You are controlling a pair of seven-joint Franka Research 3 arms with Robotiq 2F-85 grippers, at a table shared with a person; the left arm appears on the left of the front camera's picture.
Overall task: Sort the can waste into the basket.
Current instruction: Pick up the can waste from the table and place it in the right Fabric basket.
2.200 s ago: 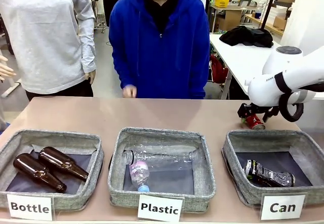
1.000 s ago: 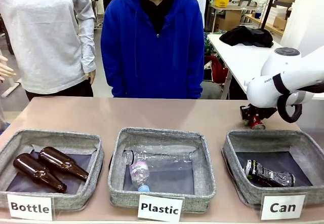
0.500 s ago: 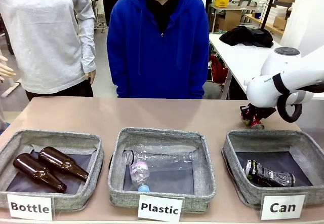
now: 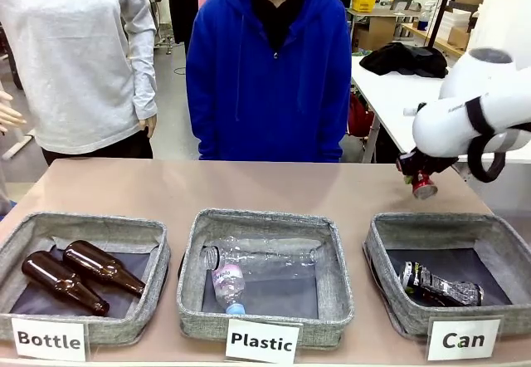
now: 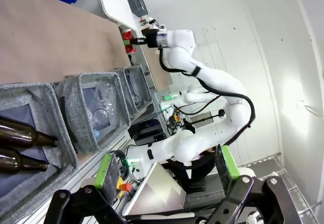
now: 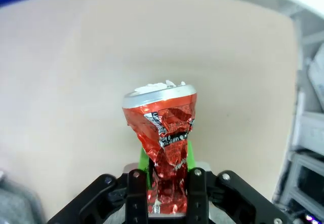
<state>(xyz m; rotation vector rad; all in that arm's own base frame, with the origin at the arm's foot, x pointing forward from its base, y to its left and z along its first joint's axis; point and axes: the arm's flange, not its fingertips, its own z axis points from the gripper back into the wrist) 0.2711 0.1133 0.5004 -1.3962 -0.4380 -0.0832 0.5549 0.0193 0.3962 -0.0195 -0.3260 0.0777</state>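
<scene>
Nearest the camera, three grey woven bins stand in a row along the front edge of the bench (image 4: 274, 186), each with a white label. The left bin, marked "Bottle" (image 4: 83, 271), holds two brown glass bottles (image 4: 79, 276) lying side by side. The middle bin, marked "Plastic" (image 4: 265, 271), holds clear plastic bottles (image 4: 249, 267). The right bin, the basket (image 4: 452, 271) marked "Can", holds a black can (image 4: 440, 284) lying on its side on the dark lining.

Beyond the basket's far rim, the right gripper (image 4: 420, 178) hangs clear of the bench, its fingers closed on a crushed red can (image 4: 424, 186). In the right wrist view the green-padded fingers (image 6: 191, 155) clamp the lower, crumpled part of the red can (image 6: 164, 133), whose silver end points away from the wrist, with the bench surface behind it.

In the left wrist view the left gripper (image 5: 167, 168) has its fingers spread wide apart, holding nothing, off the near edge of the bench.

At the far side of the bench stands a person in a blue hooded top (image 4: 270, 68).
</scene>
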